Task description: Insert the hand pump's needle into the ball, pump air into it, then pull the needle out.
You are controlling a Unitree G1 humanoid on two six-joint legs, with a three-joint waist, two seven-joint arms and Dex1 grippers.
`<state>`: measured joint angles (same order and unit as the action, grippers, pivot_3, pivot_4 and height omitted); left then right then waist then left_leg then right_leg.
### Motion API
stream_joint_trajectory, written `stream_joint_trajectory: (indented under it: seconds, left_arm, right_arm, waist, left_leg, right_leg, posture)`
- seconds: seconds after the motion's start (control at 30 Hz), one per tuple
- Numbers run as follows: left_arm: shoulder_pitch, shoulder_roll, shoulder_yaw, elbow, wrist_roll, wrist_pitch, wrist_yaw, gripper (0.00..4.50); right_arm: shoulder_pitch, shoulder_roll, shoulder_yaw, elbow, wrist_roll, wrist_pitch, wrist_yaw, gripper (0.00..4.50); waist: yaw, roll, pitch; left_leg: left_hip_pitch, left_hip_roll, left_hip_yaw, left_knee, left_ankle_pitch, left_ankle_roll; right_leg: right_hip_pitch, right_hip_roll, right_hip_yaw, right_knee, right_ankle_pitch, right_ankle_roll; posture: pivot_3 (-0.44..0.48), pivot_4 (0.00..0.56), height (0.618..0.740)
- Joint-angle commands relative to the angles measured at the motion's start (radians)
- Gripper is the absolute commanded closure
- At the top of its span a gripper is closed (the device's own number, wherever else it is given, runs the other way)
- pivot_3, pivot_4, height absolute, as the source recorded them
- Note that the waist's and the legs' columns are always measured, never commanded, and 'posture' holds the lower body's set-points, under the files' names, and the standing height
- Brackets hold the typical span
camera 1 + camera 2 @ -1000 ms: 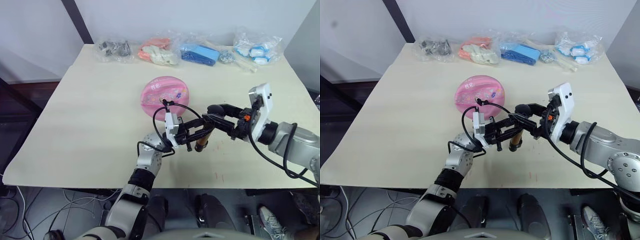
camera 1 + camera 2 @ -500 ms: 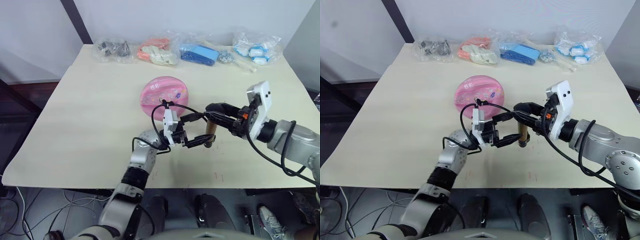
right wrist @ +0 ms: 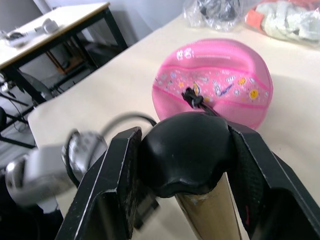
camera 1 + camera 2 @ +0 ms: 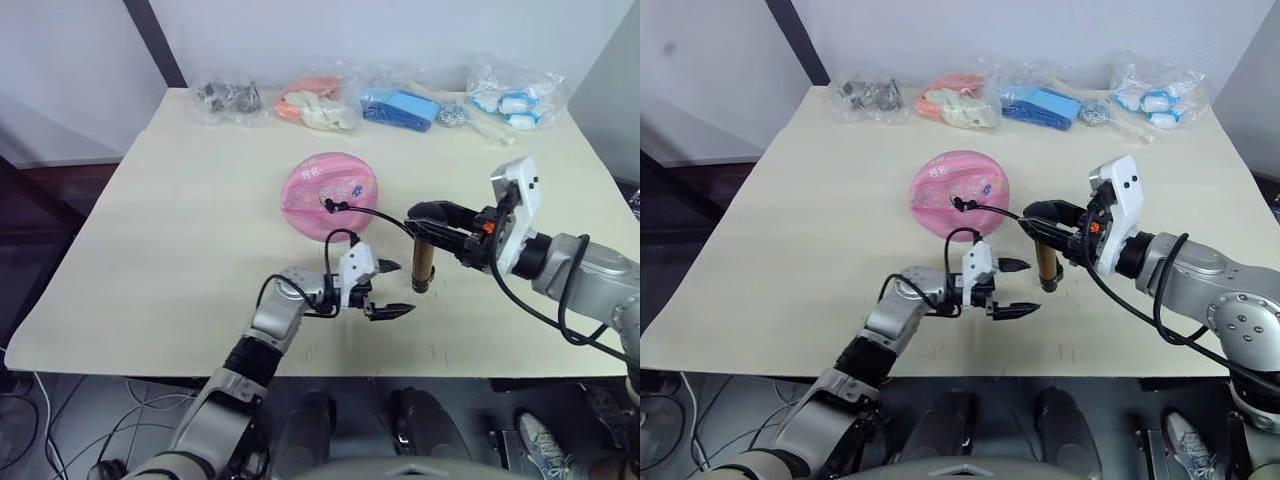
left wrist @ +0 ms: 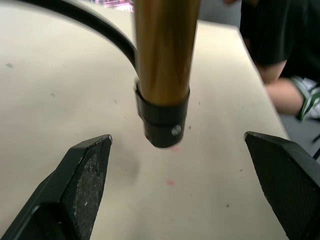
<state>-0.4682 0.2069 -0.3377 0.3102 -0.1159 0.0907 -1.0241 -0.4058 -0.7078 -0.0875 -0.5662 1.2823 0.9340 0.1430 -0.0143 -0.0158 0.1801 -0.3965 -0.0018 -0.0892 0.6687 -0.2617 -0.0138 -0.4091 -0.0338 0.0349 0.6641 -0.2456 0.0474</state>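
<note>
Cream tabletop (image 4: 180, 230): right gripper (image 4: 428, 213) clamps the slim gold-brass hand pump (image 4: 423, 262) upright beside the pink rubber ball (image 4: 328, 195); left gripper (image 4: 390, 289) gapes wide below the pump — best steady the barrel first.

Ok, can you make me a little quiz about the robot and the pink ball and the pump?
1. True or false: the left gripper is squeezing the hand pump.
2. What is the right gripper holding? A) the ball B) the black top of the hand pump C) a plastic bag
3. Fill in the word: the thin black hose runs from the pump to the top of the pink ____.

Key
1. False. Its fingers are wide open, with the pump's bottom end just beyond their tips but not touching.
2. B. Its fingers clamp the pump's black top, and the pump hangs upright above the table.
3. ball
</note>
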Motion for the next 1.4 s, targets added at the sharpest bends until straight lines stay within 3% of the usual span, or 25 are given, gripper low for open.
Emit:
stream_joint_trajectory:
  seconds: [0.03, 0.57, 0.7, 0.83, 0.87, 1.07, 1.4]
  left_arm:
    - [-0.019, -0.025, -0.025, 0.007, 0.036, -0.031, 0.037, 0.0]
    - [-0.004, -0.144, -0.017, 0.05, 0.044, -0.06, 0.166, 0.0]
    - [0.003, -0.146, -0.009, 0.041, 0.038, -0.051, 0.184, 1.25]
    - [0.006, -0.145, -0.008, 0.031, 0.033, -0.043, 0.186, 3.18]
    - [0.004, -0.144, -0.008, 0.033, 0.033, -0.043, 0.184, 3.44]
    - [-0.027, -0.124, -0.004, 0.08, 0.03, -0.073, 0.142, 3.44]
    - [-0.26, -0.123, 0.014, 0.521, 0.031, -0.361, -0.115, 3.44]
  right_arm:
    - [-0.029, 0.006, -0.036, -0.022, 0.034, -0.007, -0.016, 2.6]
    - [-0.03, 0.04, -0.037, -0.027, 0.073, -0.019, -0.095, 2.6]
    - [-0.028, 0.042, -0.041, -0.029, 0.076, -0.021, -0.103, 2.6]
    - [-0.024, 0.042, -0.043, -0.032, 0.08, -0.023, -0.109, 2.6]
    - [-0.024, 0.043, -0.043, -0.032, 0.08, -0.023, -0.11, 2.6]
    - [-0.007, 0.034, -0.054, -0.039, 0.086, -0.023, -0.106, 2.6]
    - [0.051, -0.09, -0.059, -0.023, -0.007, -0.013, 0.154, 2.6]
  waist:
    - [0.0, 0.0, 0.0]
    - [0.0, 0.0, 0.0]
    - [0.0, 0.0, 0.0]
    - [0.0, 0.0, 0.0]
    - [0.0, 0.0, 0.0]
    - [0.0, 0.0, 0.0]
    - [0.002, 0.0, 0.0]
  left_leg:
    - [0.0, 0.0, 0.0, 0.0, 0.0, 0.0]
    - [0.0, 0.0, 0.0, 0.0, 0.0, 0.0]
    - [0.0, 0.0, 0.0, 0.0, 0.0, 0.0]
    - [0.0, 0.0, 0.0, 0.0, 0.0, 0.0]
    - [0.0, 0.0, 0.0, 0.0, 0.0, 0.0]
    - [0.0, 0.0, 0.0, 0.0, 0.0, 0.0]
    - [-0.001, -0.001, 0.0, 0.0, 0.0, 0.0]
  right_leg:
    - [0.0, 0.0, 0.0, 0.0, 0.0, 0.0]
    - [0.0, 0.0, 0.0, 0.0, 0.0, 0.0]
    - [0.0, 0.0, 0.0, 0.0, 0.0, 0.0]
    - [0.0, 0.0, 0.0, 0.0, 0.0, 0.0]
    - [0.0, 0.0, 0.0, 0.0, 0.0, 0.0]
    - [0.0, 0.0, 0.0, 0.0, 0.0, 0.0]
    - [0.0, 0.0, 0.0, -0.001, 0.0, 0.0]
  posture:
    - [0.0, 0.15, 0.74]
    - [0.0, 0.15, 0.74]
    - [0.0, 0.15, 0.74]
    - [0.0, 0.15, 0.74]
    - [0.0, 0.15, 0.74]
    - [0.0, 0.15, 0.74]
    - [0.0, 0.15, 0.74]
